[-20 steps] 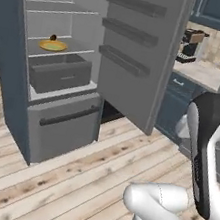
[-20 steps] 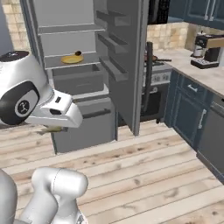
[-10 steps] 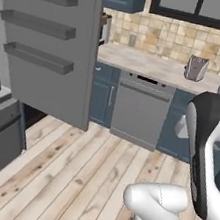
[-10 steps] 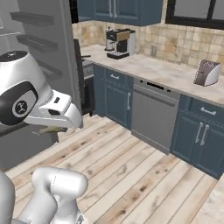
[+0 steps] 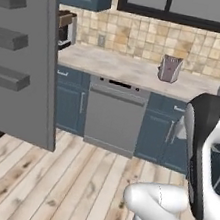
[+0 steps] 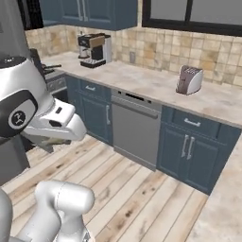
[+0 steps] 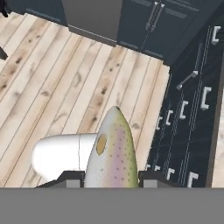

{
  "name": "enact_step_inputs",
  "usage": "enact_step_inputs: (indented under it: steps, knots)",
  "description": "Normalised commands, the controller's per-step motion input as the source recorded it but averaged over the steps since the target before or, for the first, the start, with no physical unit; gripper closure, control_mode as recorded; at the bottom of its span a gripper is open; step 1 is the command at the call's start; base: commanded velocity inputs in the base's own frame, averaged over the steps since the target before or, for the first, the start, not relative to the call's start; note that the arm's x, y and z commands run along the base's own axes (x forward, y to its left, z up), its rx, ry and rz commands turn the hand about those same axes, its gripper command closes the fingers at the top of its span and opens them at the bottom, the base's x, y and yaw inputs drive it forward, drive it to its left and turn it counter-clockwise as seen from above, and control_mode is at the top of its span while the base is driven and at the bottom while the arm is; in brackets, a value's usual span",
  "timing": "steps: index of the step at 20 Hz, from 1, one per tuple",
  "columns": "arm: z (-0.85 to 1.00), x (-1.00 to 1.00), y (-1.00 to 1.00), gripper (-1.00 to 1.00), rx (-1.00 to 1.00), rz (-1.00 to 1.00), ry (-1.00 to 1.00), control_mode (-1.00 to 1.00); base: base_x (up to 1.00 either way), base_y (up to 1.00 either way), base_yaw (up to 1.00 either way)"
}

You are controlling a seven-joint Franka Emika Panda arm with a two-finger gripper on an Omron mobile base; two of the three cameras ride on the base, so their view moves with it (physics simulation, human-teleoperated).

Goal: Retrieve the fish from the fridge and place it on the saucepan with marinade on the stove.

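The gripper (image 7: 111, 177) is closed on the fish (image 7: 112, 153) — one dark fingertip pressed to each flank, the speckled body rising out from between them. The white arm (image 6: 35, 118) is folded in close, its hand pointing down.

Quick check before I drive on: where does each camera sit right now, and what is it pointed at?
Left base view: behind the arm's left, facing the dishwasher and fridge door; arm at right.
Right base view: behind its right, same dishwasher, toaster, coffee maker; arm at left.
Hand view: looks along the pincer at floor; fish held.
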Motion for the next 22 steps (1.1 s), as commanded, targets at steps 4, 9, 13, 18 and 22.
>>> enact_step_inputs:
  steps: [4,9,13,18,22]
  knots:
    - [0.00,0.00,0.00,1.00,0.00,0.00,0.00,1.00,0.88,0.04,-0.35]
    - [0.00,0.00,0.00,1.00,0.00,0.00,0.00,1.00,0.99,0.18,-0.29]
    - [0.00,0.00,0.00,1.00,0.00,0.00,0.00,1.00,0.92,0.36,-0.18]
    - [0.00,0.00,0.00,1.00,0.00,0.00,0.00,1.00,0.91,0.47,-0.09]
    - [0.00,0.00,0.00,1.00,0.00,0.00,0.00,1.00,0.94,0.10,0.24]
